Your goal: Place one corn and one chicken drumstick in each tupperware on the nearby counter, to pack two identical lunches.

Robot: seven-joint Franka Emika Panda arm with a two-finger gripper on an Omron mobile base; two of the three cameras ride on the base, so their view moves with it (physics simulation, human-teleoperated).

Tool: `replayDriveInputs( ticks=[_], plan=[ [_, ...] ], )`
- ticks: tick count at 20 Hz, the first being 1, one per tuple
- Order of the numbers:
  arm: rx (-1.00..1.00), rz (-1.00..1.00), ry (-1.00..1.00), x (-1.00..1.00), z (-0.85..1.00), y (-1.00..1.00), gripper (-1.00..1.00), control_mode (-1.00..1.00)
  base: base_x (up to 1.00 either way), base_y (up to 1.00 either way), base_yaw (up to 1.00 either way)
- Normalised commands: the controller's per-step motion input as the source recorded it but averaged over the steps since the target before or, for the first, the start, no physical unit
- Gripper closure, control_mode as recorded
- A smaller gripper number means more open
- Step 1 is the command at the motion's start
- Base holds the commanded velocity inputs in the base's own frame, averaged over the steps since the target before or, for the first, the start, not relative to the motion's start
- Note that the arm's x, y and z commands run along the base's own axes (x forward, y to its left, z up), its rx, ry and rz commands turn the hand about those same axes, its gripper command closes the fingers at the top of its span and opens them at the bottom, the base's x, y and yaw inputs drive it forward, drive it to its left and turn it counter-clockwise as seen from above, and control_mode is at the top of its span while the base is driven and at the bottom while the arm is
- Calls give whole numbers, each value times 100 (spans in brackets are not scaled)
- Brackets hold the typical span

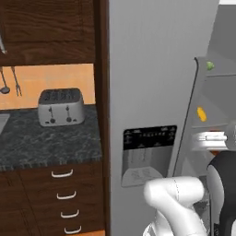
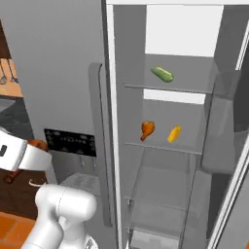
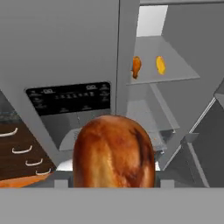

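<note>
Drumstick in the tool, clear of the fridge, two items left on the shelf.

The tool (image 3: pixel 113 186) is clamped on a chicken drumstick (image 3: pixel 113 151), meaty end up close to the lens, presumably for carrying toward the worktop (image 1: pixel 46 136). The hand view hides the worktop; the left base view shows it at 9 o'clock with a toaster (image 1: pixel 61 107) and what is likely the tupperware's edge, cut off at the far left. The right base view best shows the husked corn (image 2: pixel 162 74) at 12 o'clock, above the second drumstick (image 2: pixel 147 129) and yellow corn (image 2: pixel 174 134).
</note>
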Motion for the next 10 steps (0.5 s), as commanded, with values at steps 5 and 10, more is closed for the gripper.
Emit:
replayDriveInputs(
  ticks=[5,10],
  plan=[
    [0,0,0,0,0,0,100,100,-2,100,23],
    [0,0,0,0,0,0,100,100,-3,100,22]
  ],
)
